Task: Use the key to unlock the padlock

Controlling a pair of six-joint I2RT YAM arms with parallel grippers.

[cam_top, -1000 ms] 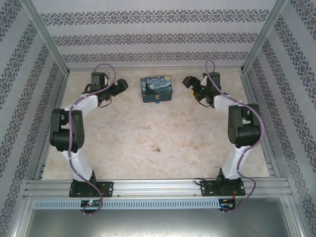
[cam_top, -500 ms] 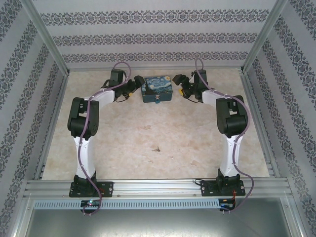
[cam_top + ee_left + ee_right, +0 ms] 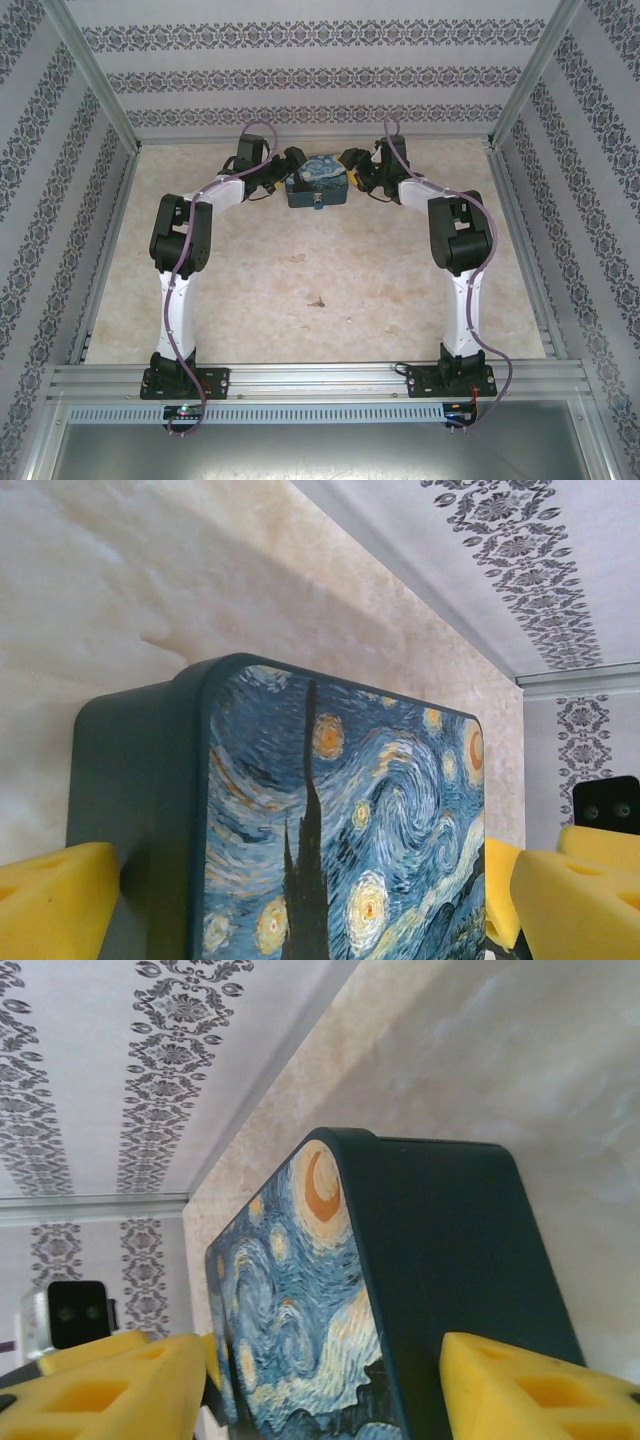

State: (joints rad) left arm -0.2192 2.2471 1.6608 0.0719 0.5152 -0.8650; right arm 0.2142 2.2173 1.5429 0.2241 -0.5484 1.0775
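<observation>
The blue-and-yellow night-sky box (image 3: 318,188) stands at the back middle of the table. The tiny greyish padlock (image 3: 318,205) hangs on its front side. A small dark thing (image 3: 318,300) lies mid-table; it may be the key, but it is too small to tell. My left gripper (image 3: 294,168) is open at the box's left end, and the box (image 3: 330,820) sits between its yellow fingers (image 3: 50,900). My right gripper (image 3: 348,166) is at the right end. Its yellow fingers (image 3: 540,1390) stand on either side of the box (image 3: 420,1260); I cannot see contact.
The back wall rail (image 3: 310,135) runs close behind the box. Patterned side walls (image 3: 60,200) close in the table. The other gripper's yellow finger (image 3: 497,885) shows past the box's far edge in the left wrist view.
Both arms have swung inward from the sides until their grippers flank the box. The right gripper's jaws have narrowed; the left jaws have stayed wide.
</observation>
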